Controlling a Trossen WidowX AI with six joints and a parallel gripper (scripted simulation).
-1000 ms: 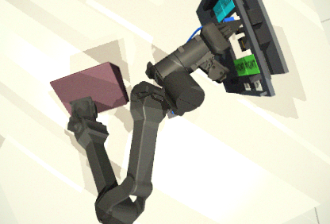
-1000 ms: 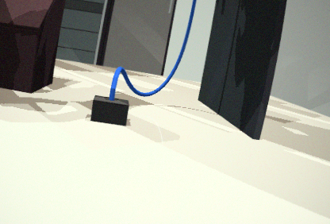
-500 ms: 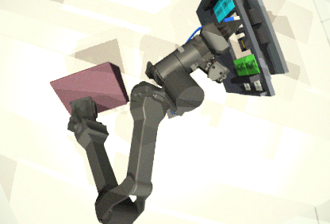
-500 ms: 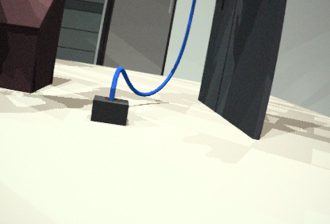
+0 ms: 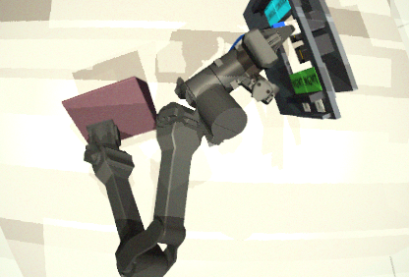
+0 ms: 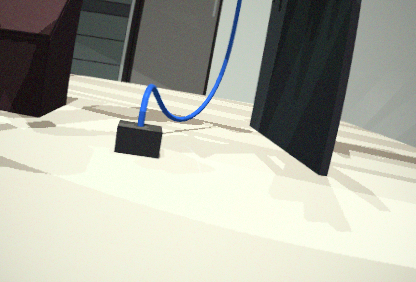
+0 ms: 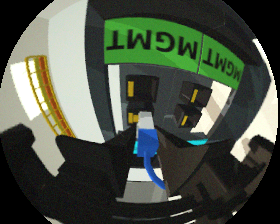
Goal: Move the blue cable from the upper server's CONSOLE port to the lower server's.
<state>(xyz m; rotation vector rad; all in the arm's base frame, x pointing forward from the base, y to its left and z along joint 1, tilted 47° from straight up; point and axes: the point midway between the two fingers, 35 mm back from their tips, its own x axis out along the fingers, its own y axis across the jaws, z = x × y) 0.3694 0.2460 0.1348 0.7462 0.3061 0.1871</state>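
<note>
One smooth, seemingly boxy blue plug (image 5: 278, 25) (image 7: 147, 140) fills the end effector (image 5: 291, 28) (image 7: 144, 127).
</note>
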